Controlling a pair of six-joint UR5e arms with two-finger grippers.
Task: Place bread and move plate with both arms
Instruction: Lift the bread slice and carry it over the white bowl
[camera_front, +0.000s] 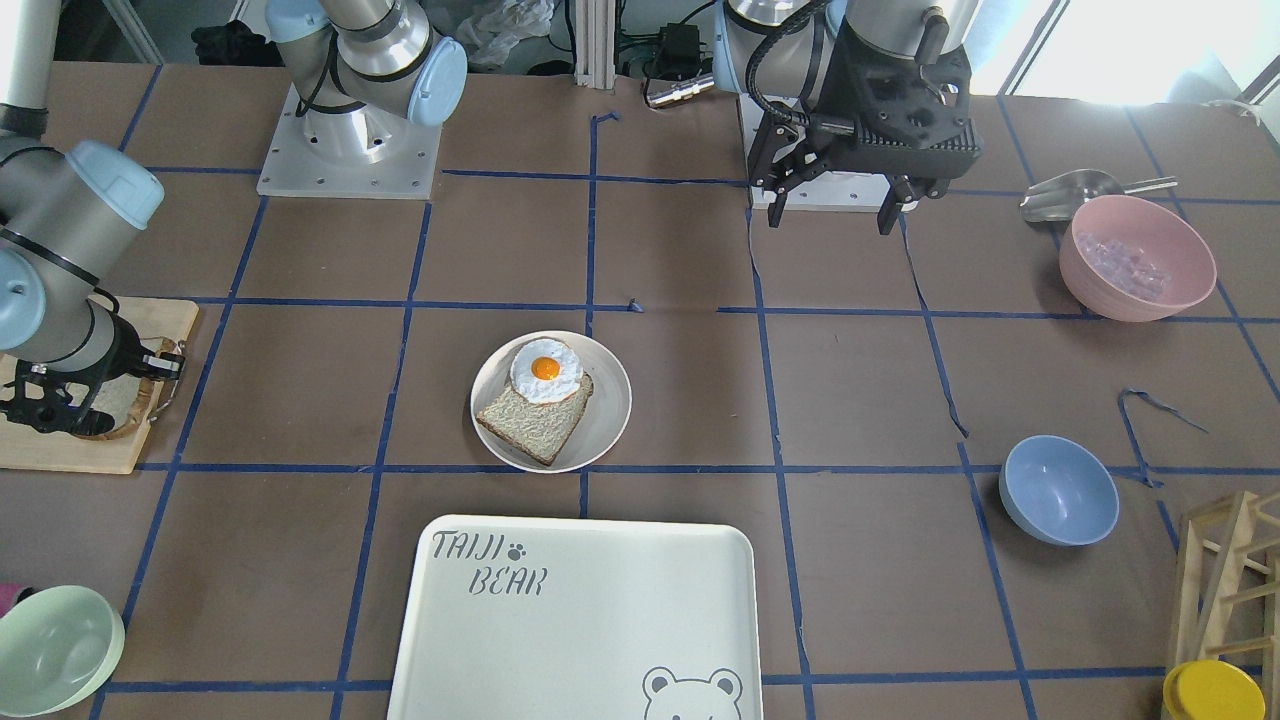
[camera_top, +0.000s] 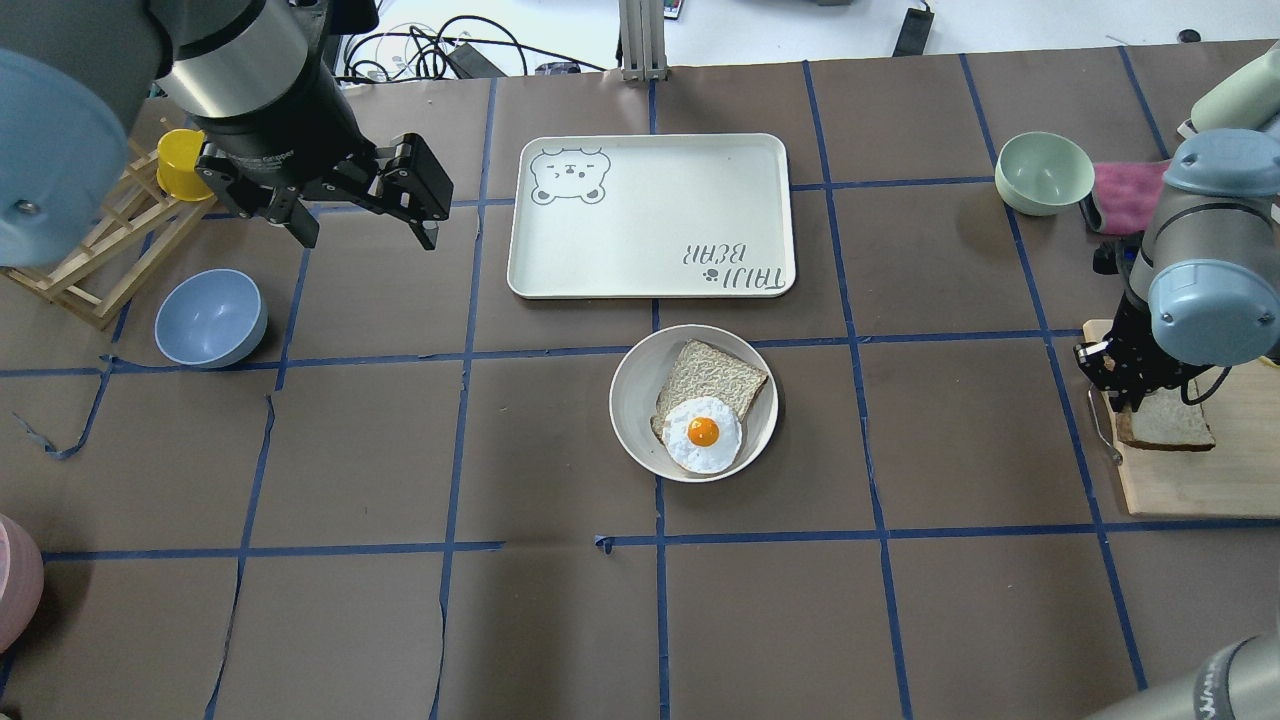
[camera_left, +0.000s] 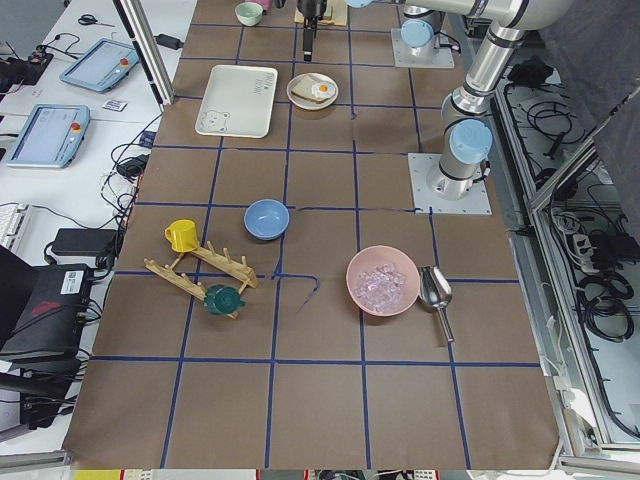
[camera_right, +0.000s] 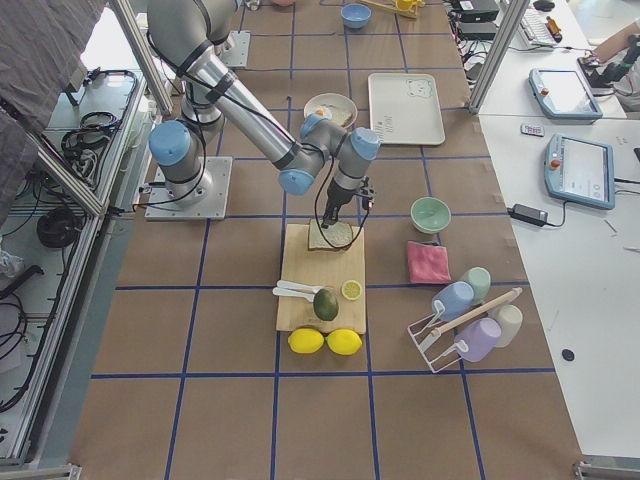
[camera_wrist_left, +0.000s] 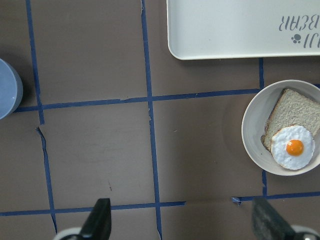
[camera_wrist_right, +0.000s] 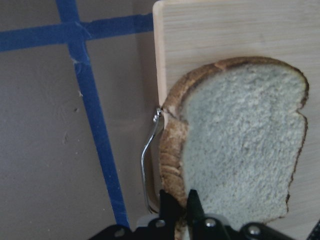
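While my right end effector (camera_wrist_right: 184, 207) pinches the bread (camera_wrist_right: 240, 145) by its crust on the cutting board (camera_wrist_right: 210, 35), I should lift straight and slowly to avoid tearing. Plate (camera_top: 632, 400) sits mid bench (camera_top: 400, 450); left end effector (camera_top: 368, 238) spread, aloft.

Spread over the counter (camera_front: 850, 400): TAIJI BEAR tray (camera_front: 575, 620), blue bowl (camera_front: 1058, 490), green bowl (camera_front: 55, 650), pink bowl (camera_front: 1095, 292) of ice cubes (camera_front: 1125, 262) with metal scoop (camera_front: 1065, 195) just beside. Fried egg (camera_front: 546, 371) atop tan bread slice (camera_front: 530, 425). Yellow mug (camera_front: 1212, 692) at end of wooden rack (camera_front: 1225, 570).
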